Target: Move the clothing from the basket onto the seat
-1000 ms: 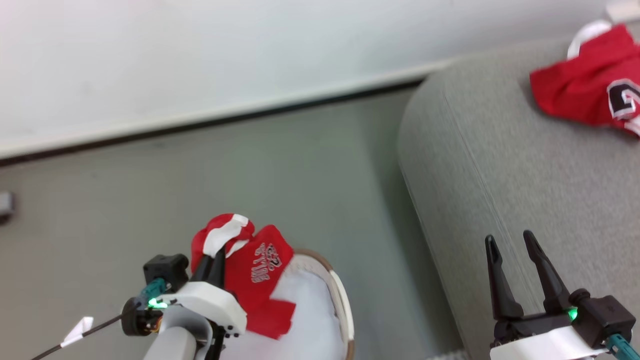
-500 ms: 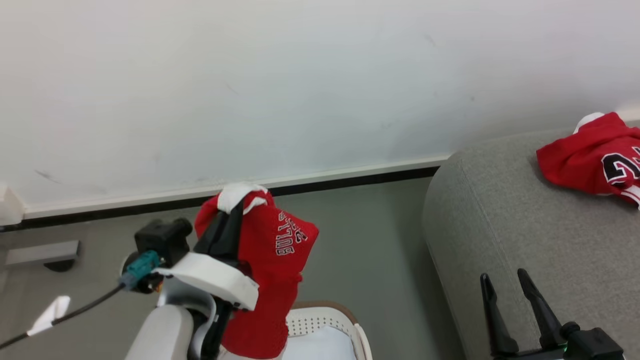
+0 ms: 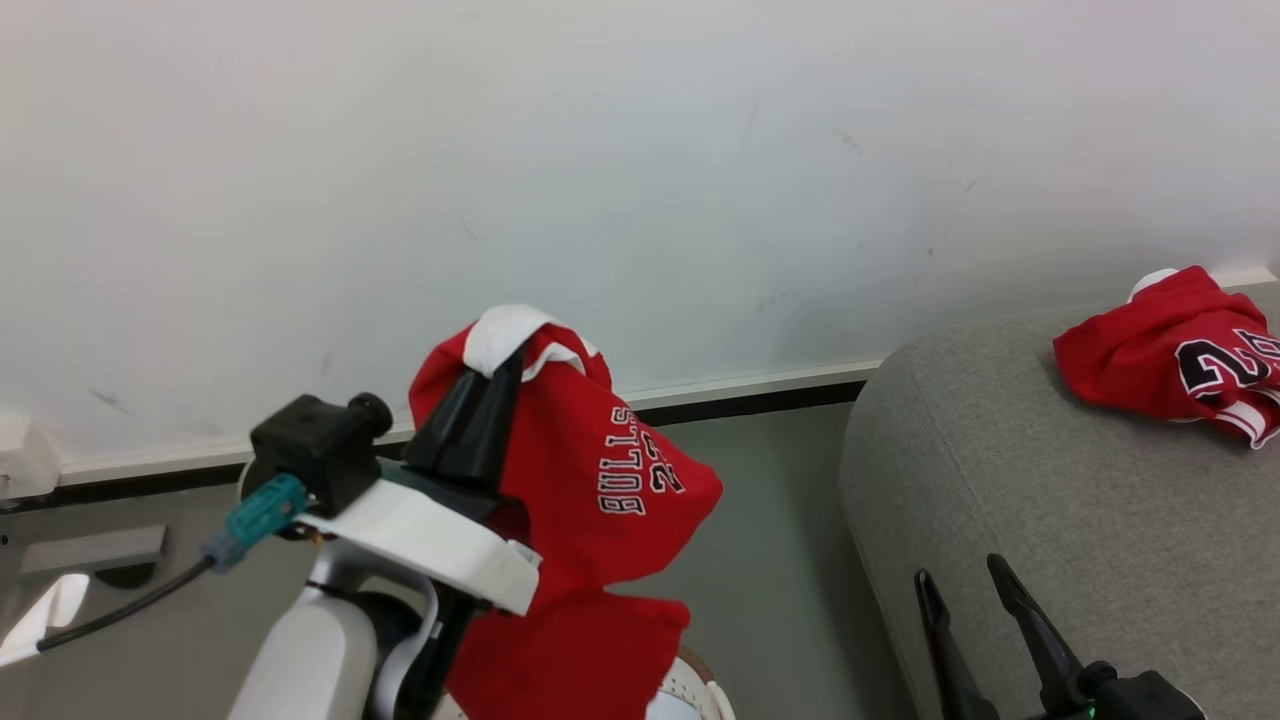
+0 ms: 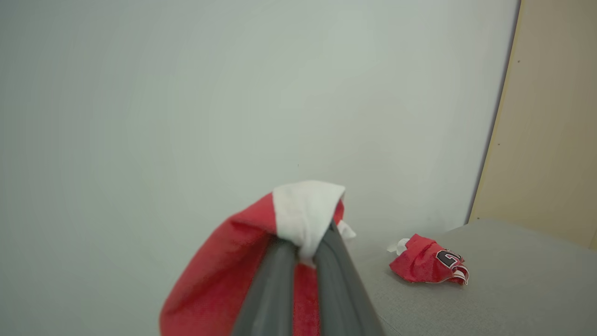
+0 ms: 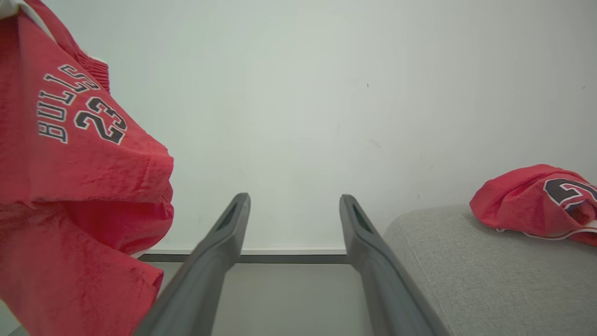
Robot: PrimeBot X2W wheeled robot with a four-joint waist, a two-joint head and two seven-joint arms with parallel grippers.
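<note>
My left gripper (image 3: 505, 365) is shut on a red garment (image 3: 590, 500) with a white band and white lettering, which hangs in the air to the left of the grey seat (image 3: 1050, 520). The left wrist view shows the two fingers pinching the white band (image 4: 305, 219). The same garment (image 5: 79, 186) hangs at the left of the right wrist view. A second red garment (image 3: 1170, 360) with black numerals lies crumpled on the seat at the far right. A sliver of the basket's rim (image 3: 700, 690) peeks out under the hanging cloth. My right gripper (image 3: 960, 585) stands open and empty over the seat's near edge.
A white wall with a dark skirting strip (image 3: 760, 400) runs behind. Grey floor (image 3: 770, 560) lies between the basket and the seat. A beige panel (image 4: 550, 121) stands beyond the seat in the left wrist view.
The head camera has tilted upward. My left gripper has lifted the red garment out of the basket and higher, and the cloth now hangs freely. The right gripper stays open.
</note>
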